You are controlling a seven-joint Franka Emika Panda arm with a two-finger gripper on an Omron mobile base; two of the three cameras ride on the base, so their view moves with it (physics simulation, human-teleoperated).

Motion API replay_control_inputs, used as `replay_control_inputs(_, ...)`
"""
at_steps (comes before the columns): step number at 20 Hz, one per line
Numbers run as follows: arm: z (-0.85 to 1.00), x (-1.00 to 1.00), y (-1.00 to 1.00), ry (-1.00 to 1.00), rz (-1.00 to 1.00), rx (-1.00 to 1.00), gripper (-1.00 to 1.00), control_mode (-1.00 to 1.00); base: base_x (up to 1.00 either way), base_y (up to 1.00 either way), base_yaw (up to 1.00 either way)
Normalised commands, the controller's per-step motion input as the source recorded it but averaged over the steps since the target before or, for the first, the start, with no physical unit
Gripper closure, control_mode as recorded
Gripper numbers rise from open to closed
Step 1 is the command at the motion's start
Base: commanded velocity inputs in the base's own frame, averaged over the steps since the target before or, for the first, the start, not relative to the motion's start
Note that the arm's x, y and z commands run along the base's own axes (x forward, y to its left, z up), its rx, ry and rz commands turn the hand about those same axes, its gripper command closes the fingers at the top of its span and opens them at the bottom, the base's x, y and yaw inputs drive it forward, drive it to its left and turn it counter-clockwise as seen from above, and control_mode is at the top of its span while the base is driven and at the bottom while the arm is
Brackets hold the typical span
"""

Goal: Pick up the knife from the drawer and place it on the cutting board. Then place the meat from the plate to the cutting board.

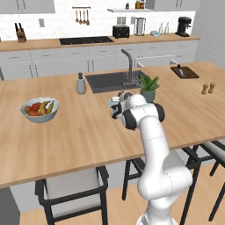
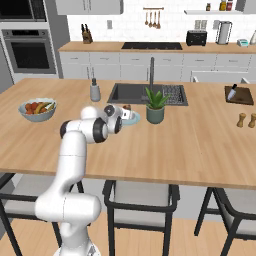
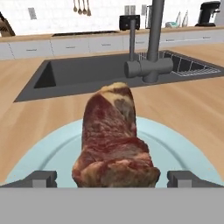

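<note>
The light tan wooden island countertop (image 2: 200, 145) carries the round pale blue plate (image 3: 48, 153). The reddish-brown marbled meat chunk (image 3: 114, 144) is seen on the plate, at 12 o'clock from the gripper (image 3: 111, 178). The fingers (image 3: 43, 178) are spread wide, flanking the meat.

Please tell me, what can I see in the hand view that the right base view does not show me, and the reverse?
Hand view alone: the marbled surface of the meat close up, lying between the open gripper fingertips, one on each side.

Right base view alone: the knife already lying on the cutting board far to the right, the fruit bowl and the potted plant.

Both: the pale blue plate on the wooden counter, and the dark sink with its faucet behind it.
</note>
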Motion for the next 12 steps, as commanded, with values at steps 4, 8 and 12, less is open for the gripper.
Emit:
replay_control_inputs(4, -0.19, 0.1, -0.02, 0.0, 0.0, 0.0, -1.0, -1.0, 0.0, 0.0, 0.0)
replay_control_inputs(8, -0.07, 0.18, 0.0, 0.0, 0.0, 0.0, 1.0, -1.0, 0.0, 0.0, 0.0)
replay_control_inputs(12, 0.0, 0.05, -0.18, -0.05, 0.0, 0.01, 1.0, -1.0, 0.0, 0.0, 0.0)
